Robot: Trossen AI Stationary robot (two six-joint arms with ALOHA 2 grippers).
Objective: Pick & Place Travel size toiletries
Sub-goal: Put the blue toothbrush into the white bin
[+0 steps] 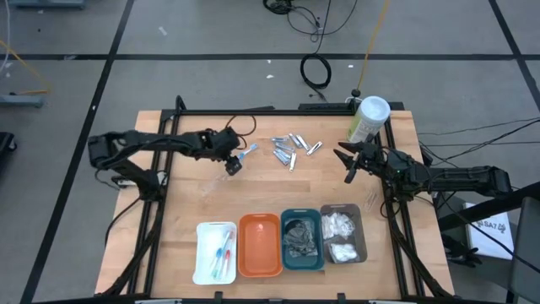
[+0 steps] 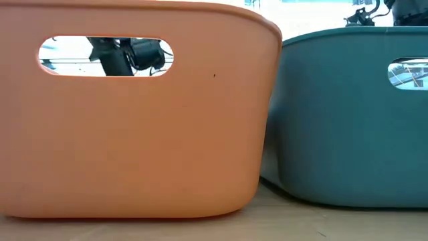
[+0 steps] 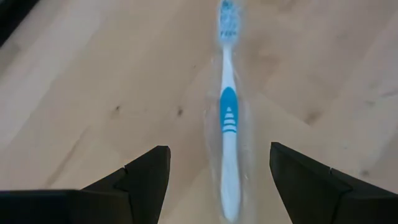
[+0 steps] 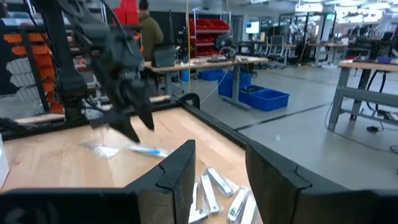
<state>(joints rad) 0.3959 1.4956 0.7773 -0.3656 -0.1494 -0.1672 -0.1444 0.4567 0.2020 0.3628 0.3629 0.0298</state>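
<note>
Here the left gripper [image 3: 219, 180] hovers released, its fingers [image 3: 140, 177] either side of a wrapped toothbrush [image 3: 227, 124] lying on the table [image 3: 93, 93]. It looks light, stiff, slippery in film; pinch mid-handle. The right gripper [image 1: 348, 166] waits apart, fingers spread.

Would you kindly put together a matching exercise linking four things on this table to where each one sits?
Things:
1. blue toothbrush
2. silvery metal pieces
3. white fluffy pads
4. pale-green canister

Places:
A. in the grey tray
B. standing at the table's far right corner
C. on the bare wood between the open fingers of the left claw
D. loose on the wood at mid-table, between the two arms

Pairs: 1-C, 2-D, 3-A, 4-B

The right claw waits open near the canister.
</note>
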